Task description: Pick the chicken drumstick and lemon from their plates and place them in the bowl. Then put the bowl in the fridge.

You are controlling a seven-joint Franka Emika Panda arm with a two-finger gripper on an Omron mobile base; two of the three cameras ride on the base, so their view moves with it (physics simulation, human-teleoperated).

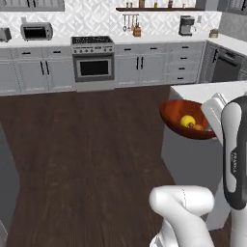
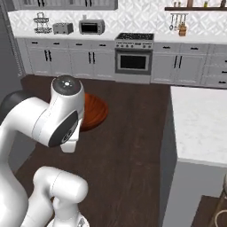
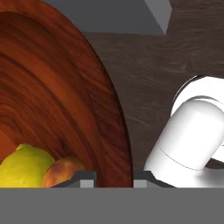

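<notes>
The reddish-brown bowl (image 1: 176,113) hangs tilted in the air beside the island, above the dark floor. Inside it lie the yellow lemon (image 1: 187,120) and the orange-brown chicken drumstick (image 1: 198,127). In the hand view my gripper (image 3: 113,180) is shut on the bowl's rim (image 3: 111,131), one tip inside and one outside, with the lemon (image 3: 24,164) and drumstick (image 3: 63,169) close to the inner tip. From the right base view the bowl (image 2: 95,111) shows partly behind my arm. The plates are out of view. I cannot tell whether the grey slab (image 1: 7,178) at the left edge is the fridge.
The white-topped island (image 1: 202,90) stands right behind the bowl, also the island (image 2: 199,119) on the right. Grey cabinets with a stove (image 1: 93,62) line the far wall. Open wooden floor (image 1: 87,144) stretches left of the bowl.
</notes>
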